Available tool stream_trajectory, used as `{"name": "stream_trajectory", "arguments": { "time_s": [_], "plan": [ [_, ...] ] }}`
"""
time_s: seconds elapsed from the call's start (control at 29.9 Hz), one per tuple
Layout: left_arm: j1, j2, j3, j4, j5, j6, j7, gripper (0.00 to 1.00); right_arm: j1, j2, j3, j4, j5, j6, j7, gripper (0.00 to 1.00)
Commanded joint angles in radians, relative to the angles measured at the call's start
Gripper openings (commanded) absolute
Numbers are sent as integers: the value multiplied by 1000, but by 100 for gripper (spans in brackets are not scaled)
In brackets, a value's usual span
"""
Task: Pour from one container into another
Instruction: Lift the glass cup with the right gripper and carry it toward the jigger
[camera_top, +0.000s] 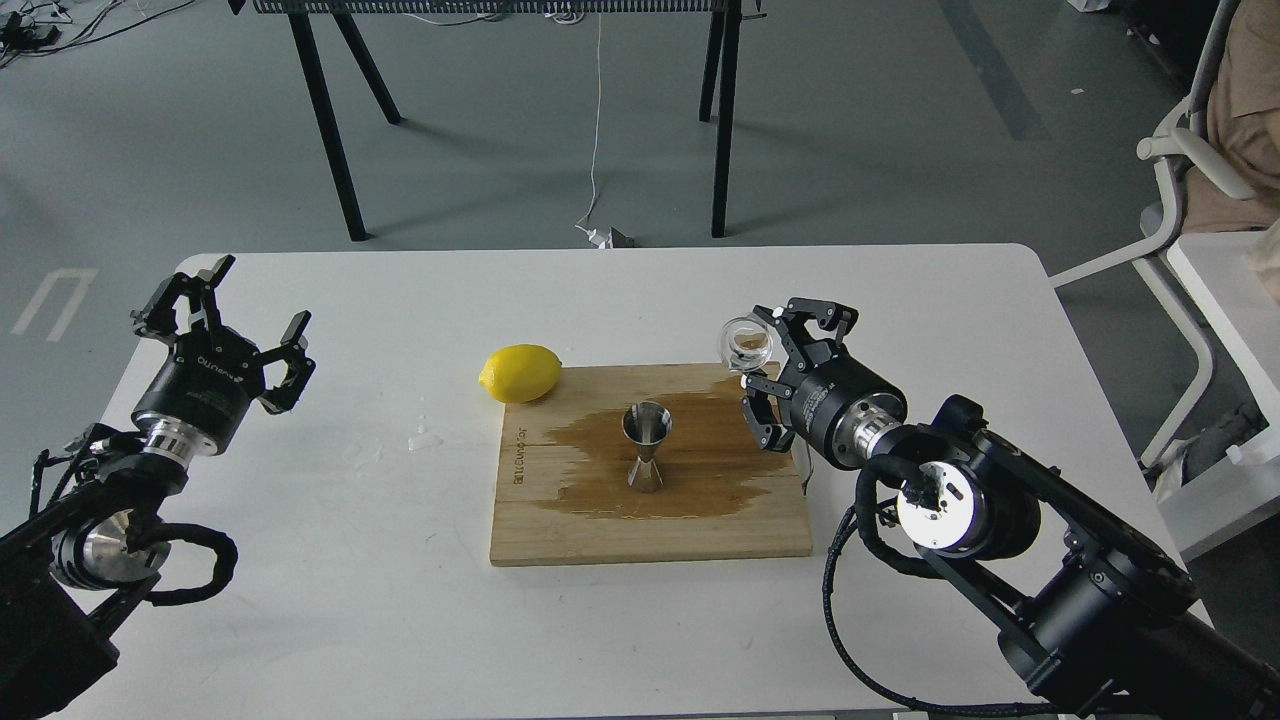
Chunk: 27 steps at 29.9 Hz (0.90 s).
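Observation:
The steel jigger stands upright in the middle of a wooden cutting board, inside a dark wet stain. My right gripper is shut on the small clear glass cup and holds it in the air over the board's back right corner, its mouth facing left towards me. The cup is to the right of the jigger and higher than it, a hand's width away. My left gripper hovers open and empty over the table's left side, far from the board.
A yellow lemon lies against the board's back left corner. Small water drops sit on the white table left of the board. A metal handle sticks out of the board's right edge. A white chair stands to the right.

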<state>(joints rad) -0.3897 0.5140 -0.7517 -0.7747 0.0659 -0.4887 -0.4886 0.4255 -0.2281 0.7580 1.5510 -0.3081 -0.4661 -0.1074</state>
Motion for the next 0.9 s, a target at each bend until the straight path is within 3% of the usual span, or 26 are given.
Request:
{"name": "stream_trajectory", "arguments": {
  "time_s": [0.0, 0.87],
  "plan": [
    [0, 0, -1, 0, 0, 0, 0, 89, 21, 3, -46, 0, -61, 0, 0, 46],
    [0, 0, -2, 0, 0, 0, 0, 89, 138, 6, -235, -51, -281, -5, 11, 46]
  ]
}}
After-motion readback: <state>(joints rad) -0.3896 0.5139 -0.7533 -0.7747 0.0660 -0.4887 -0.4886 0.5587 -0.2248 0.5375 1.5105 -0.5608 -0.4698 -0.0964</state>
